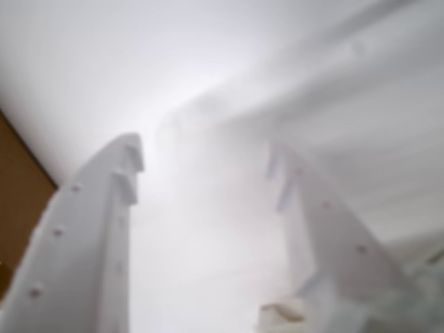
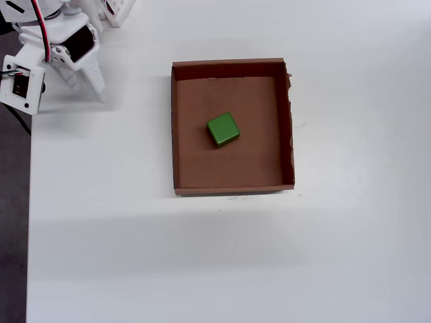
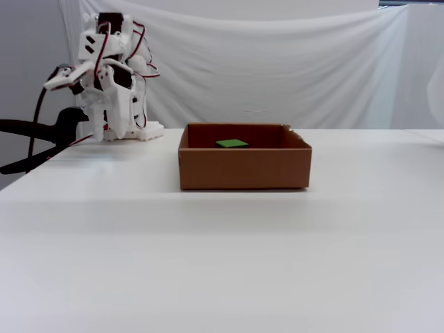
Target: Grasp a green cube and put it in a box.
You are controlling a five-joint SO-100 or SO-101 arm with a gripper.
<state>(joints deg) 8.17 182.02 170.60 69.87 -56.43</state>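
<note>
The green cube (image 2: 223, 129) sits inside the box (image 2: 232, 190), near its middle. It looks small, rigid, light and matte; its flat opposite sides would be the surest grip. The gripper (image 1: 205, 163), well apart, is spread and empty.

in the overhead view the green cube (image 2: 223, 129) lies in the box (image 2: 232, 68) at frame centre on the counter (image 2: 215, 262); the arm (image 2: 54, 50) sits upper left.

A white table (image 3: 222, 263) under even light; a creased white cloth backdrop (image 3: 277, 69) hangs behind.
</note>
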